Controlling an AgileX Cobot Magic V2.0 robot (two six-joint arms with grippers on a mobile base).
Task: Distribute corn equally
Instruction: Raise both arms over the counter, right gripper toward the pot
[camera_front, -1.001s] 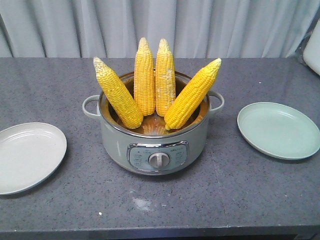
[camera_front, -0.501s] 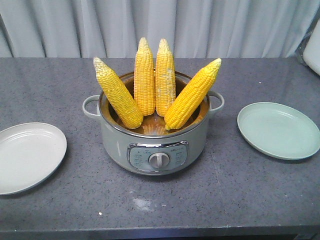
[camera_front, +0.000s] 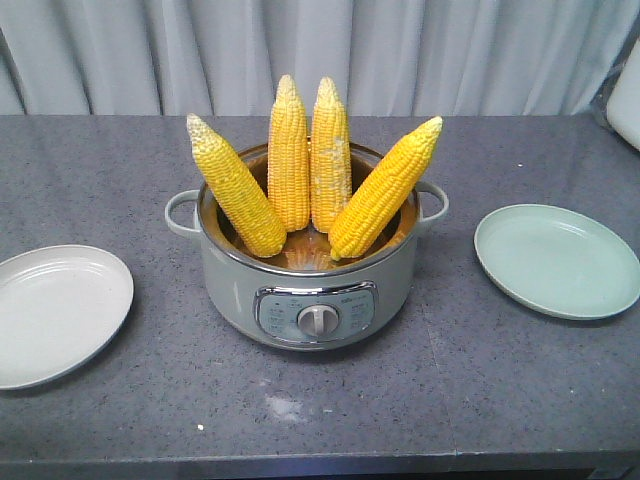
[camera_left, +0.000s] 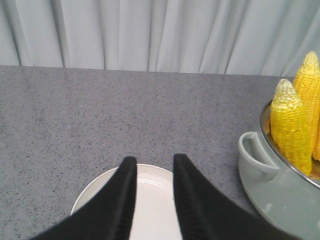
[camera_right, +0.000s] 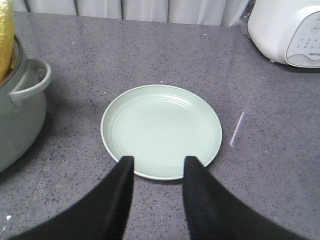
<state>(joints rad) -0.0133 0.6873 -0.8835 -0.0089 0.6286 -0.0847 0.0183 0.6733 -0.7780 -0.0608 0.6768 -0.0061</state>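
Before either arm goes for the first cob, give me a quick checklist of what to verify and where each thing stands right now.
1. All four corn cobs stand in the pot, tips up: ok.
2. The white plate on the left holds nothing: ok.
3. The green plate on the right holds nothing: ok.
4. The left gripper is open and holds nothing: ok.
5. The right gripper is open and holds nothing: ok.
6. Pot switched off: cannot tell.

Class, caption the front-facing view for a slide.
Four corn cobs stand in an electric pot between a white plate and a green plate.
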